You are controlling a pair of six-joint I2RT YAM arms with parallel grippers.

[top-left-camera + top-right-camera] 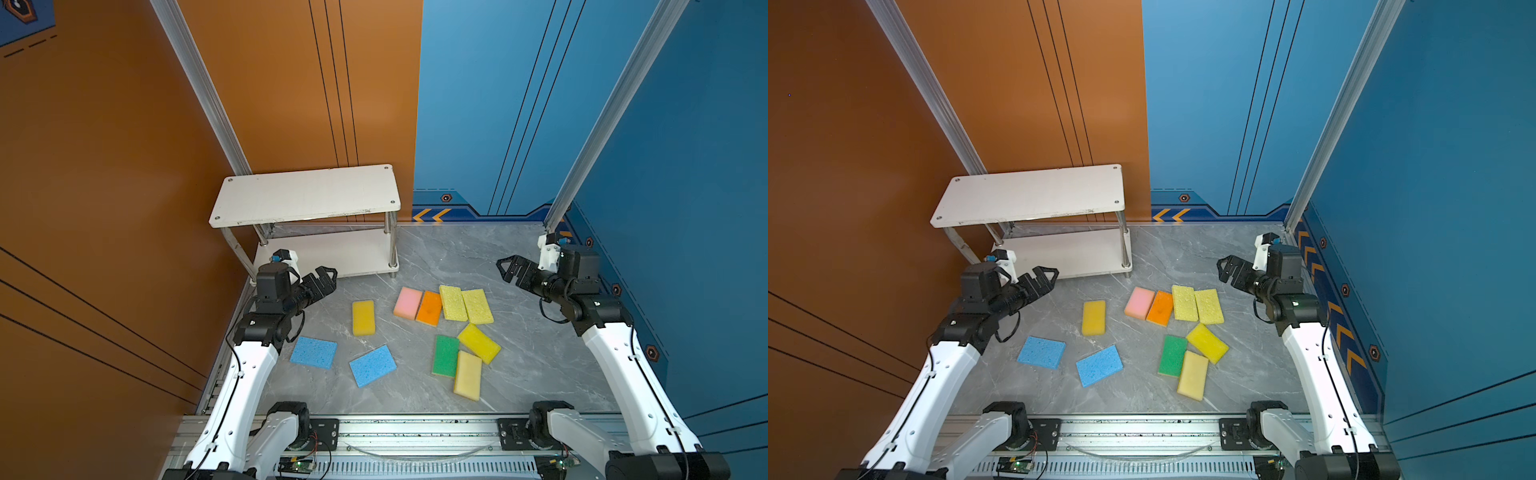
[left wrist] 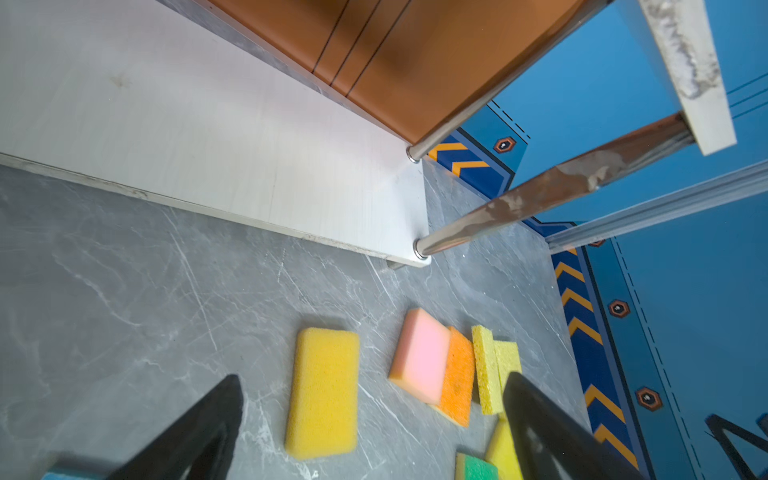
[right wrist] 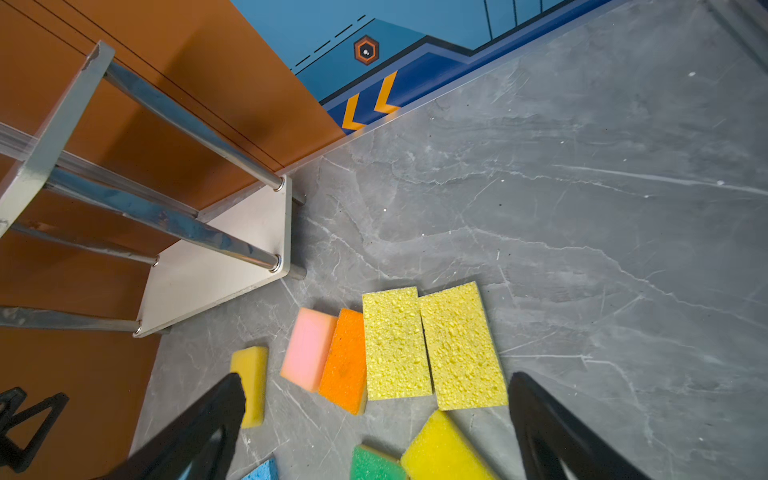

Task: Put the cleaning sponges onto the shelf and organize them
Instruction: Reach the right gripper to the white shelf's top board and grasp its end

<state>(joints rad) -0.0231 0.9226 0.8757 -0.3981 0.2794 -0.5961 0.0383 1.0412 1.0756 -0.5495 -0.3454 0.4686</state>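
10 sponges (image 1: 428, 308) centre — left hand (image 1: 326, 279), right hand (image 1: 505, 270) spread, flanking.

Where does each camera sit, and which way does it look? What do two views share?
Top views: above the arm bases, looking down at shelf and table; left tool, right tool show.
Left wrist: on left arm, looking past its black fingers at the shelf's lower board.
Right wrist: on right arm, looking past its fingers at coarse yellow sponges.
Shared: both wrist views show the pink sponge and orange sponge.
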